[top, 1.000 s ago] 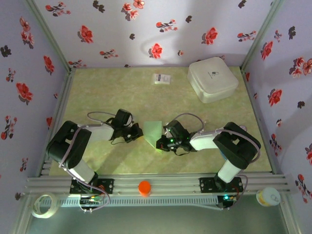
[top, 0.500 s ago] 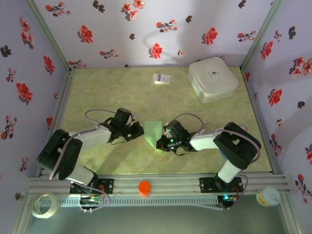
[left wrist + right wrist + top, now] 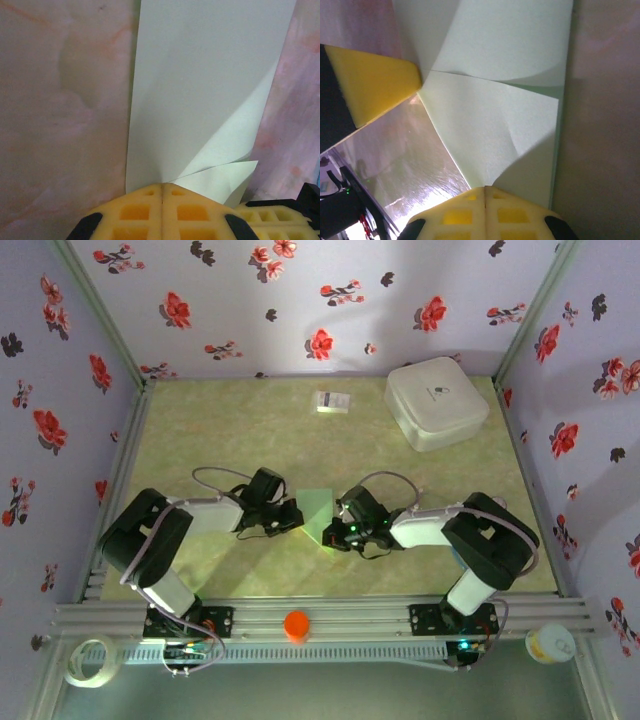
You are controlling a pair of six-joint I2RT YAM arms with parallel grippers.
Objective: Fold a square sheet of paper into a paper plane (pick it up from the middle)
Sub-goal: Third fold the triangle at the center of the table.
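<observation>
Green desk (image 3: 220, 420) holds the half-folded square sheet of paper (image 3: 316, 506) between left hand (image 3: 295, 518) and right hand (image 3: 330, 533), both closed tight and touching it. A crooked push could slide it and spoil the fold.

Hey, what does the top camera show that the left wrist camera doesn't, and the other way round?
Top camera: the white rounded box and the small white printed card at the far side, plus the flowered walls. Left wrist camera: a curled fold and a small corner flap in the pale green paper, right at the shut left gripper. Both: that paper lying on the marbled table.
</observation>
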